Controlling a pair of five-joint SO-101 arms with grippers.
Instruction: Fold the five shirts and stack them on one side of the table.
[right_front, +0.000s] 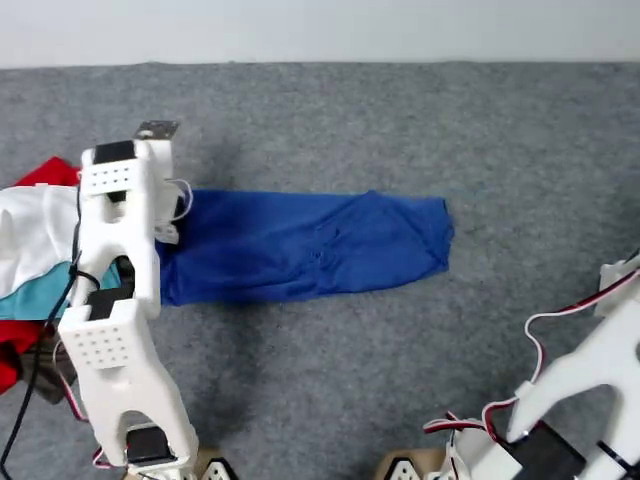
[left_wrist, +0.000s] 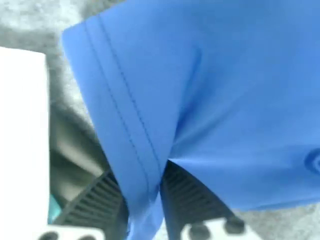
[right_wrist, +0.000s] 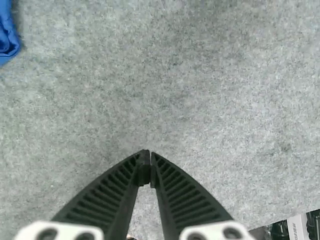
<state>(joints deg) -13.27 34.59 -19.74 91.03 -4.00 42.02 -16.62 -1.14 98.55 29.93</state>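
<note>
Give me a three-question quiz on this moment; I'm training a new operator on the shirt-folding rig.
1. True or false: the right gripper holds the blue shirt.
2. What is the left gripper shut on? A) the blue shirt's hem B) a towel C) nothing
3. Which colours show in the pile beside the left arm?
Key: 1 false, it is shut and empty over the table; 2 A; 3 white, teal, red.
</note>
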